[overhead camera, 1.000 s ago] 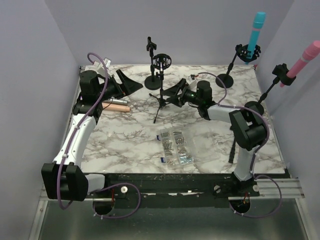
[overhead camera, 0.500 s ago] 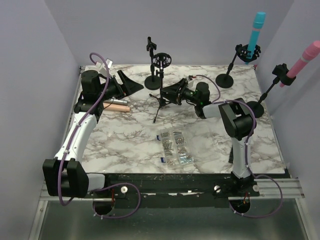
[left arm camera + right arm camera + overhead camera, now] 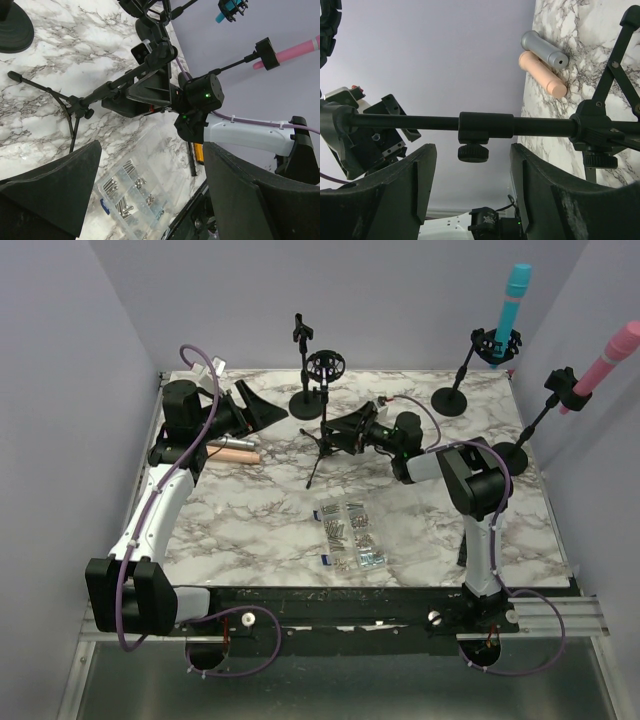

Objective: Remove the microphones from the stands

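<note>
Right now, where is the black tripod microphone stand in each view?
Top external: black tripod microphone stand at table centre.
Left wrist: upper left, pole slanting up to centre.
Right wrist: pole horizontal across the middle.
Shared landmark: white marble tabletop.

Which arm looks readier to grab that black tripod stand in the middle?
Right. The tripod stand's pole runs just past the right gripper's open fingertips. The left gripper, also open, sits farther off, toward the back-left of the table.
</note>
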